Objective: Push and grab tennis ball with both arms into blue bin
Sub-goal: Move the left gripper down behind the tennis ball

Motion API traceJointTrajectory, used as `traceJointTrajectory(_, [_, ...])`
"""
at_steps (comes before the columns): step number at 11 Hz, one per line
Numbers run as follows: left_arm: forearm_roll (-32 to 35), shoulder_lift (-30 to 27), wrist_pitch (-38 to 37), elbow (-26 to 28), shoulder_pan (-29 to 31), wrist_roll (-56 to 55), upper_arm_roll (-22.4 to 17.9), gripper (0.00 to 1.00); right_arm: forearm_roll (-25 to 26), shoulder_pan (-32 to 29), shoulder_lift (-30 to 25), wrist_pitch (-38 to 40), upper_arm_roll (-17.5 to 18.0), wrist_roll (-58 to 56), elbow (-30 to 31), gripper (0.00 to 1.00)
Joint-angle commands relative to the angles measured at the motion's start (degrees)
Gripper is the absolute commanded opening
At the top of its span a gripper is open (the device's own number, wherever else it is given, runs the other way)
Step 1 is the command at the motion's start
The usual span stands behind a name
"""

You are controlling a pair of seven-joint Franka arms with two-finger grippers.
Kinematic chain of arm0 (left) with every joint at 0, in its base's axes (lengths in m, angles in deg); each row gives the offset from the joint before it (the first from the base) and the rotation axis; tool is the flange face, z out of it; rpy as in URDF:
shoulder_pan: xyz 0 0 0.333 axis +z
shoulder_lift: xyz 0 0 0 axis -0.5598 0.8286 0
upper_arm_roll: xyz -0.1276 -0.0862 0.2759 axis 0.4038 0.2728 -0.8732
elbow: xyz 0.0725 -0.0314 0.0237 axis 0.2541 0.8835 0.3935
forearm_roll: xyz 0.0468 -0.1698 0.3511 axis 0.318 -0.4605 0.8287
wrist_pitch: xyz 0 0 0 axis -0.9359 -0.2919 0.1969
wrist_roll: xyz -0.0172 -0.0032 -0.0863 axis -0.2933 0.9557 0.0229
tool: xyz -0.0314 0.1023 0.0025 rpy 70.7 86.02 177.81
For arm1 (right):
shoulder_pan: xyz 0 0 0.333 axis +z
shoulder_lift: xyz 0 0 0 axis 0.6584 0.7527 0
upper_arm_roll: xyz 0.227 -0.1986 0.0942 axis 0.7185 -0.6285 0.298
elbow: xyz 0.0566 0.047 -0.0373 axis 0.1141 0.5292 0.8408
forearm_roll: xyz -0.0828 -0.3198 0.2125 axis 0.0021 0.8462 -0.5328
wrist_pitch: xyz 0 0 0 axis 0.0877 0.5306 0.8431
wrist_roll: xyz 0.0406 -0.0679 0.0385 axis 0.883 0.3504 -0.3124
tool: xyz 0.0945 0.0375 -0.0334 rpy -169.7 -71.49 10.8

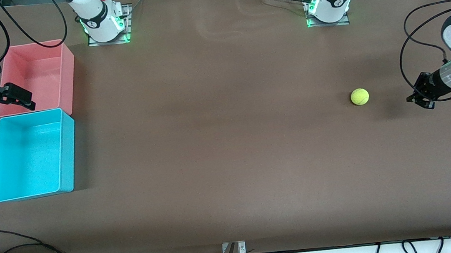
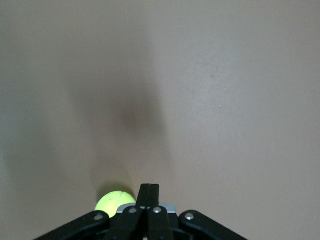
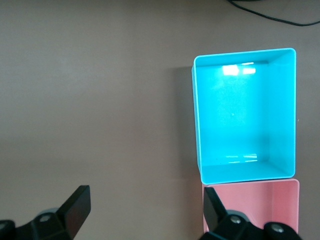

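Observation:
The tennis ball [image 1: 360, 96] lies on the brown table toward the left arm's end. My left gripper [image 1: 413, 98] hovers low beside it, a short gap farther toward that end, with its fingers shut on nothing. In the left wrist view the tennis ball [image 2: 114, 202] shows just beside the closed fingertips of the left gripper [image 2: 149, 188]. The blue bin [image 1: 28, 160] stands empty at the right arm's end. My right gripper [image 1: 30, 100] hangs open high over the bare table beside the pink bin. In the right wrist view the blue bin [image 3: 245, 120] lies ahead of the open right gripper [image 3: 145, 205].
The pink bin [image 1: 37, 75] stands empty against the blue bin, farther from the front camera; the right wrist view shows part of the pink bin [image 3: 255, 205]. Both arm bases stand along the table's back edge. Cables hang along the front edge [image 1: 20, 248].

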Motion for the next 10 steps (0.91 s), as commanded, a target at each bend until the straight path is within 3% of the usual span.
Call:
traceJointTrajectory(1, [-1.8, 4.9, 13.2, 6.5, 0.6, -3.8, 0.4, 0.00, 0.3, 0.3, -0.2, 1.1, 0.1, -0.3, -0.9, 1.00])
traceJointTrajectory(5, [-1.5, 9.7, 17.6, 8.3, 1.1, -5.8, 0.3, 0.00, 0.4, 0.2, -0.2, 1.1, 0.0, -0.1, -0.9, 1.00])
traceJointTrajectory(10, [1.2, 8.5, 18.0, 11.6, 5.2, -4.2, 0.3, 0.00, 0.5, 0.2, -0.2, 1.0, 0.0, 0.1, -0.9, 1.00])
